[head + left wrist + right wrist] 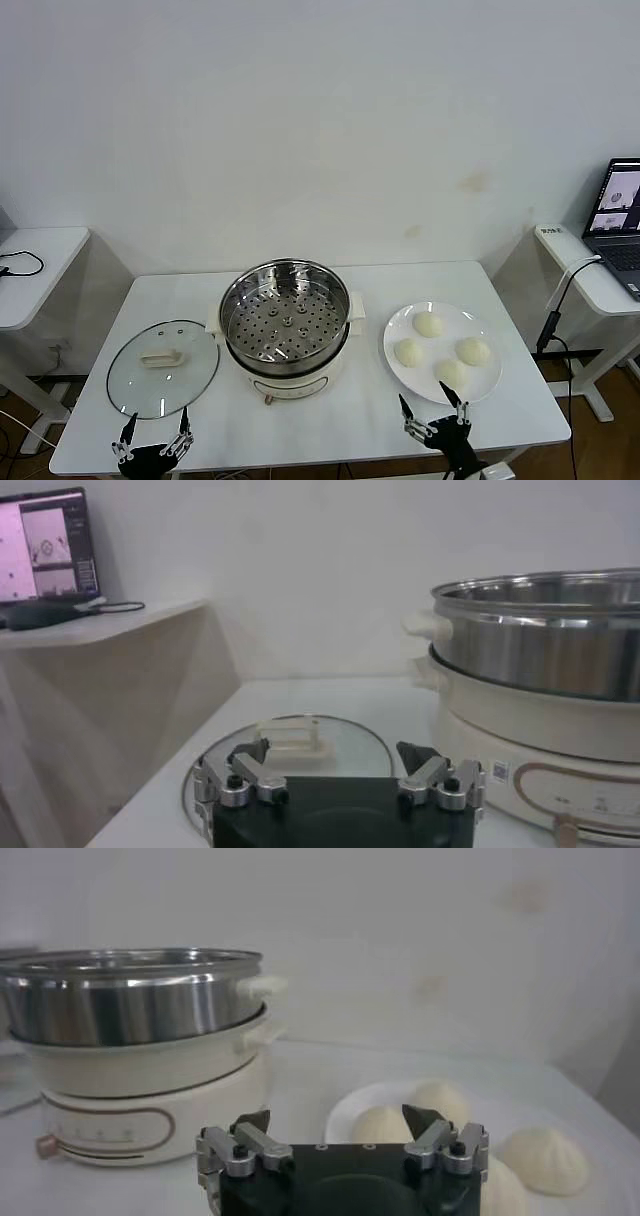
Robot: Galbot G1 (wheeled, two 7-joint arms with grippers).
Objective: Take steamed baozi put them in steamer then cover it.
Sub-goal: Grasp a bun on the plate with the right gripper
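Several steamed baozi point(428, 323) lie on a white plate point(450, 318) at the table's right. The steamer point(285, 310), a shiny perforated steel basket on a cream cooker base, stands uncovered and empty in the middle. My right gripper point(428, 403) is open at the front edge just before the plate, nothing between its fingers. In the right wrist view the baozi point(380, 1125) sit beyond the open right gripper point(337, 1115), with the steamer point(130, 998) off to one side. My left gripper point(155, 428) is open at the front left, before the glass lid. In the left wrist view this gripper point(333, 748) holds nothing.
The round glass lid point(163, 367) with a cream handle lies flat on the table left of the steamer, also seen as the lid point(290, 742) from the left wrist. Side desks flank the table; a laptop point(620, 225) is at far right.
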